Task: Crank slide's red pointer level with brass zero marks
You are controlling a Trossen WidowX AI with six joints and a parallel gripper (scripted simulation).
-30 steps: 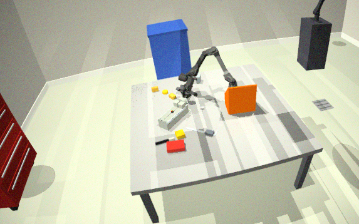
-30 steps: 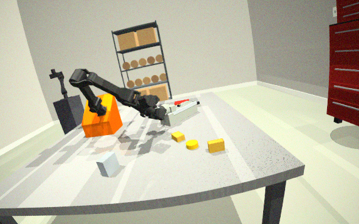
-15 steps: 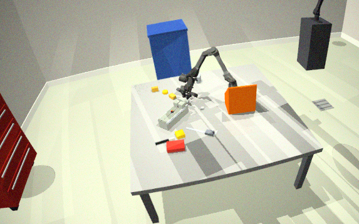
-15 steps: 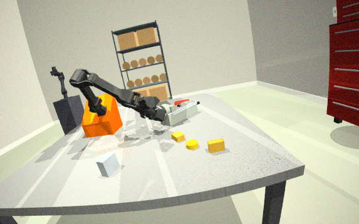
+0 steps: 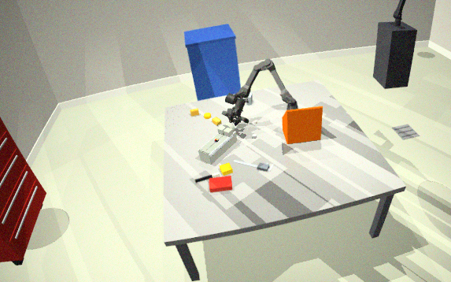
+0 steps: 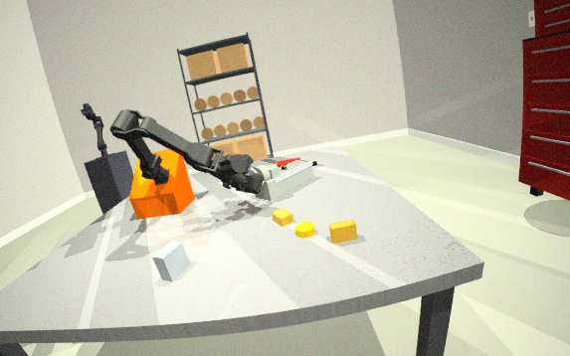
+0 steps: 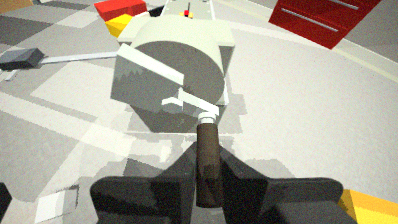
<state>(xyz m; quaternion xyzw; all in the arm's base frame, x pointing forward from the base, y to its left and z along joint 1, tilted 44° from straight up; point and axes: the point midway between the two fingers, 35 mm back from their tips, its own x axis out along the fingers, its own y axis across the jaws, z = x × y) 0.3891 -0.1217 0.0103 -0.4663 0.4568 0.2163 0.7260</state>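
Crank handle (image 7: pixel 208 160) at the near end of the slide machine (image 5: pixel 216 146), mid-surface, is clamped in the fingers; overshoot risk: red pointer (image 7: pixel 187 12) looks tiny, brass marks unreadable from here.

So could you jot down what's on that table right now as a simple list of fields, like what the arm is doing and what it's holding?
arm: dark grey, reaching low to the end of the pale grey crank machine
gripper: shut on the dark brown cylindrical crank handle
crank disc: grey, round, facing the wrist camera
red pointer: on the slide on top of the machine; brass marks too small to tell
nearby: three yellow blocks, orange box, red block
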